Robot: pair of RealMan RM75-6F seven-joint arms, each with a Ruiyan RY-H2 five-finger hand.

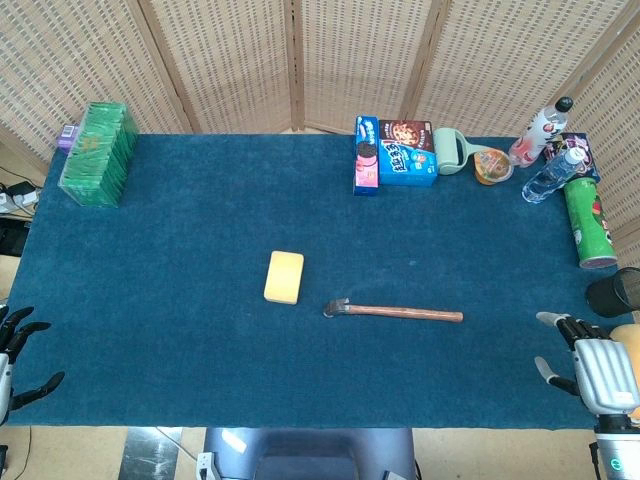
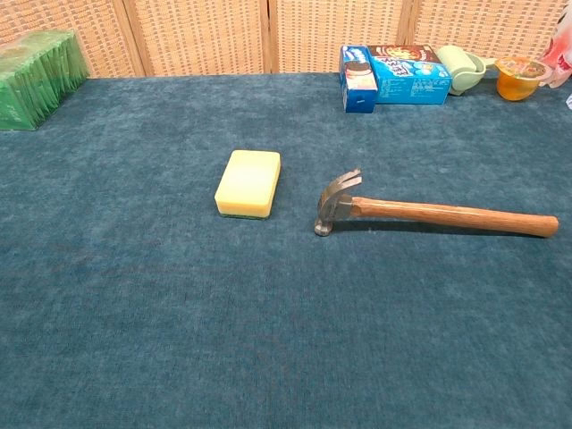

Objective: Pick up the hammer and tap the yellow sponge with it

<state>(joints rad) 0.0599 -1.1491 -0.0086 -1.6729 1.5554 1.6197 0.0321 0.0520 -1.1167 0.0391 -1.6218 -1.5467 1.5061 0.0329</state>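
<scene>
A hammer (image 1: 395, 312) (image 2: 429, 211) with a wooden handle lies flat on the blue table, its metal head pointing left. Just left of the head sits the yellow sponge (image 1: 284, 276) (image 2: 248, 182), a short gap between them. My right hand (image 1: 592, 365) hovers at the table's front right corner, fingers spread and empty, well right of the handle's end. My left hand (image 1: 18, 355) shows at the front left edge, fingers apart, holding nothing. Neither hand appears in the chest view.
A green box stack (image 1: 99, 153) stands at the back left. Snack boxes (image 1: 394, 152), a pale green mug (image 1: 450, 150), an orange cup (image 1: 492, 166), bottles (image 1: 545, 150) and a green can (image 1: 588, 222) line the back right. A black cup (image 1: 615, 292) stands near my right hand.
</scene>
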